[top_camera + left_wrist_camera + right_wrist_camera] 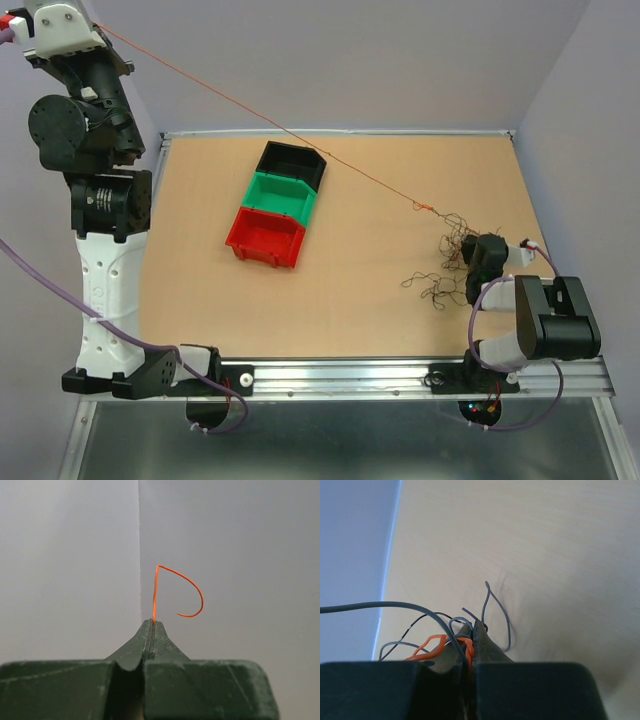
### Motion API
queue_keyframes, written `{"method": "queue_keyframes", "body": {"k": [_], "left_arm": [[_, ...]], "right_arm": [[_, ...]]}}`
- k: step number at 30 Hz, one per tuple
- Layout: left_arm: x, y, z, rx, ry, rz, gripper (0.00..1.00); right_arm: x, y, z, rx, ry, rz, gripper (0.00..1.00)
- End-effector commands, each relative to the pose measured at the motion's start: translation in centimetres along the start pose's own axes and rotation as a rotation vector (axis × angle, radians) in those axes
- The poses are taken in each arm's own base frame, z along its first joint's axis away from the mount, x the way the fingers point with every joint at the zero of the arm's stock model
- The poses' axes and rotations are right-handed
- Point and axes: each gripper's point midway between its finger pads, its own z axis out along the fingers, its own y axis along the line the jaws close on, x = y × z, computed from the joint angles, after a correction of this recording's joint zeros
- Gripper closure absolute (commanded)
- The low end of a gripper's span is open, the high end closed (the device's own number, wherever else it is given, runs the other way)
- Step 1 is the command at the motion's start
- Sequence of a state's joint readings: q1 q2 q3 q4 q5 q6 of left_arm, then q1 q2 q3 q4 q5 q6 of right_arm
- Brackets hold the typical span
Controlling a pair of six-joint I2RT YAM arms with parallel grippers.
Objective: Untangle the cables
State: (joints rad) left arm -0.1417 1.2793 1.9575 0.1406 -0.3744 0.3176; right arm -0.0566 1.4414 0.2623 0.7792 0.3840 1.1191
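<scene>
The cables are thin curly wires clumped [447,262] on the table at the right. One orange cable [270,123] runs taut from the clump up to the top left. My left gripper [152,622] is raised high at the far left and is shut on this orange cable, whose free end [190,582] curls above the tips. My right gripper [472,258] sits low on the clump. In the right wrist view it [474,626] is shut on orange [468,650] and grey [455,625] strands, and a grey loop [506,620] lies just beyond the tips.
Three small bins stand in a row at the table's middle left: black [291,163], green [282,195], red [265,238]. The taut orange cable passes above the black bin. Walls close the back and right sides. A metal rail [340,375] runs along the near edge.
</scene>
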Motion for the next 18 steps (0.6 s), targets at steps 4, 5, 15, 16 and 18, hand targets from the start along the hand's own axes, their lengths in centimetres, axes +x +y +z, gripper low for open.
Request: {"method": "queue_keyframes", "body": {"k": [4, 5, 15, 16, 18], "left_arm": [[-5.4, 4.6, -1.5, -0.126, -0.144, -0.046, 1.0], [-5.3, 4.6, -1.5, -0.124, -0.145, -0.046, 1.0], [-3.8, 5.1, -0.3, -0.163, -0.124, -0.004, 1.0], [-4.0, 5.5, -0.3, -0.179, -0.13, -0.005, 1.0], [-4.3, 6.2, -0.2, -0.206, -0.147, 0.005, 1.0]], "right_arm": [[-3.1, -3.8, -0.1, 0.123, -0.112, 0.19, 1.0], [-3.2, -4.1, -0.2, 0.128, -0.116, 0.197, 0.99], [-5.0, -4.9, -1.0, 0.135, -0.188, 0.256, 0.96], [-5.2, -5.2, -1.2, 0.141, -0.197, 0.265, 0.98], [-5.5, -5.4, -1.4, 0.143, -0.213, 0.274, 0.99]]}}
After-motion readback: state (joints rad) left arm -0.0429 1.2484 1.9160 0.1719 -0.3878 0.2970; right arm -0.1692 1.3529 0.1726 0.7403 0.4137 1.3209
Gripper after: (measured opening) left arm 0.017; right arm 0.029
